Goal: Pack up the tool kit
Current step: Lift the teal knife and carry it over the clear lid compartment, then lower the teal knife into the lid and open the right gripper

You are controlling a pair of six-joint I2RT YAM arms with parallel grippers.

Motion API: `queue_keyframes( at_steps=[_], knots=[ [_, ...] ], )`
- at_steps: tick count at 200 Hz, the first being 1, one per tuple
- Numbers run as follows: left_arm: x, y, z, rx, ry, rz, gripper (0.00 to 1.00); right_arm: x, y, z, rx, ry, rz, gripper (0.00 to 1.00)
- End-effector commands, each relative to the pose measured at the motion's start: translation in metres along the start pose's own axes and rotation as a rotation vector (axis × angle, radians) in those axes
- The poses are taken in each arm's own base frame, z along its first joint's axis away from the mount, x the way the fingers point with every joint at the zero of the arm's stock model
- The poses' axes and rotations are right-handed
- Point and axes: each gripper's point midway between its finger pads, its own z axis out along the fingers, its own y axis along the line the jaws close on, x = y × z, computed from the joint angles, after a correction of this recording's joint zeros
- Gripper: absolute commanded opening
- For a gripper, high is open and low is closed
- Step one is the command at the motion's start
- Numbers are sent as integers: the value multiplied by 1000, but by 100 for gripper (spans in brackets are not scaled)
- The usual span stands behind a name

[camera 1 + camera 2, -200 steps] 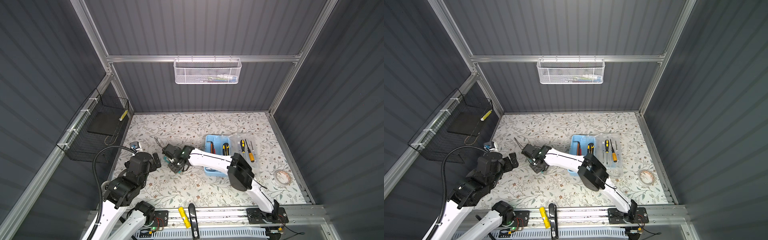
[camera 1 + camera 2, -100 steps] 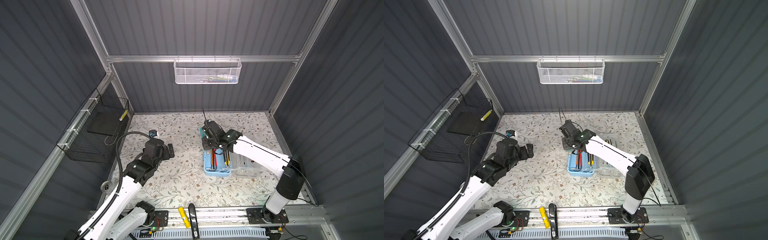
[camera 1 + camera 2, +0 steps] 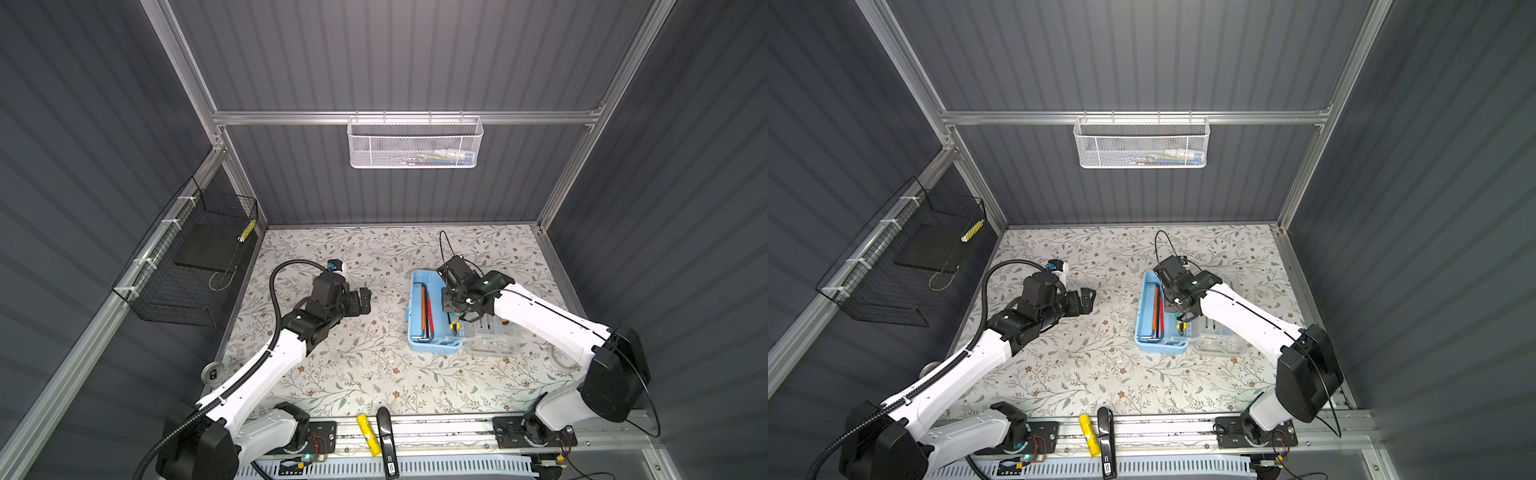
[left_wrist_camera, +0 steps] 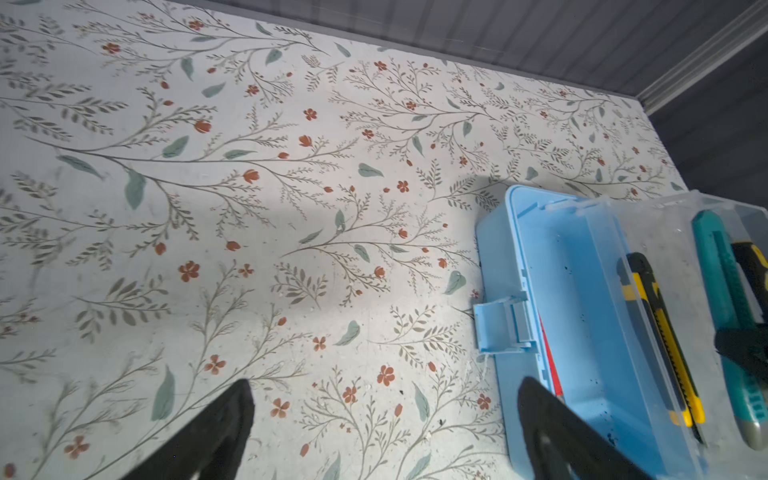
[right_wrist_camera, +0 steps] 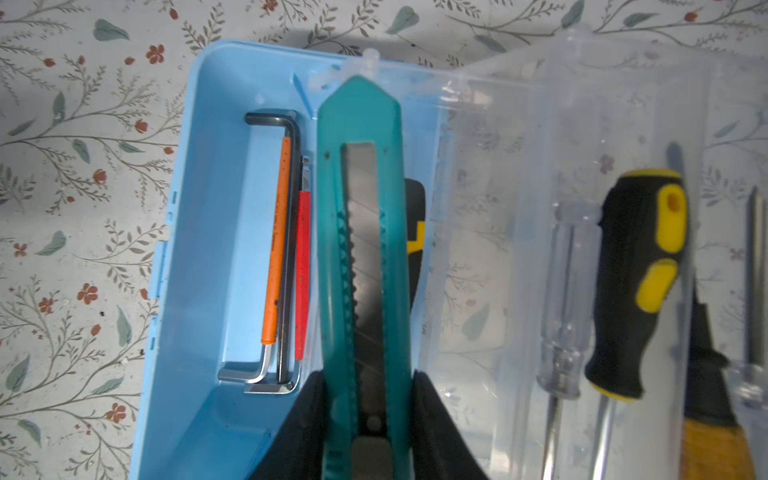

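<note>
Black and spread wide, our left gripper (image 3: 365, 301) hangs empty over the floral mat (image 3: 374, 365), left of centre in both top views. Right of centre we see the blue case (image 3: 413, 328) lying open, with hex keys (image 3: 424, 307) in its left half. Our right gripper (image 5: 368, 384) pinches a teal knife (image 5: 332, 249) over the case's right half, and a yellow-black knife (image 5: 415, 232) is partly hidden under it. Farther right, screwdrivers (image 5: 636, 270) rest in the clear lid (image 5: 478, 187).

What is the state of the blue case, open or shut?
Open. Its clear lid lies folded back beside the blue case, and the hex keys inside show uncovered.
</note>
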Motion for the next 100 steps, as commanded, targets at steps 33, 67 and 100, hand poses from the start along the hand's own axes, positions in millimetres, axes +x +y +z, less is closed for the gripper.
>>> queue_keyframes(
  at_steps=[33, 67, 100],
  knots=[
    [6, -20, 7, 122, 7, 27, 99, 6, -19, 14, 113, 47, 36, 14],
    [13, -24, 9, 149, 29, 58, 99, 7, -17, 23, 133, 76, 23, 22],
    [23, -19, 5, 142, 43, 57, 99, 2, -20, 23, 171, 78, 16, 38]
  ],
)
